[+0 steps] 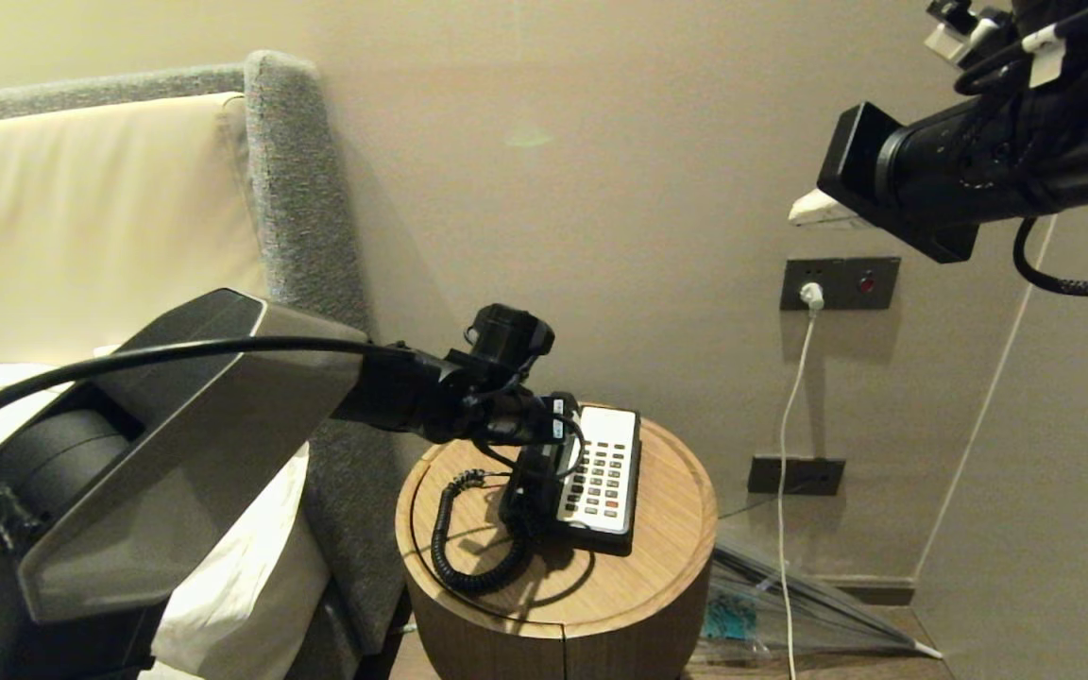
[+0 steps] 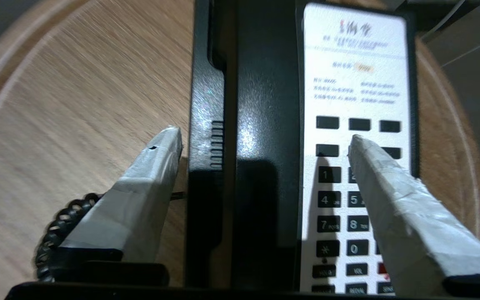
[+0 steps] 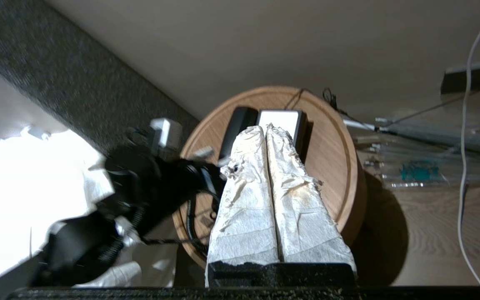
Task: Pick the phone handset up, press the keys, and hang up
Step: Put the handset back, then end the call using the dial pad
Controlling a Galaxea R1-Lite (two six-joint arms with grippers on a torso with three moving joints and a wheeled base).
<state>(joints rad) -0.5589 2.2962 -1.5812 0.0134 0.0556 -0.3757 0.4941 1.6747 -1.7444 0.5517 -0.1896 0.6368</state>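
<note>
The phone handset (image 2: 261, 125) lies in its cradle beside the keys (image 2: 340, 200) on the round tabletop (image 1: 657, 567). The left claw (image 2: 265, 141) straddles it, fingers spread. Rigid, smooth and light, it looks best gripped mid-shaft. The right claw (image 3: 265, 129) hangs above, pressed together.

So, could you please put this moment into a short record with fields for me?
surface: round wooden side table
phone base: black, with cream faceplate, on the table
phone handset: lying in its cradle on the base
coiled cord: looped on the tabletop beside the base
keys: dark grey grid, one red
left pincer: open, fingers either side of the handset, not gripping
right pincer: shut, held high above the table, holding nothing
wall: socket plate with white plug and cable
</note>
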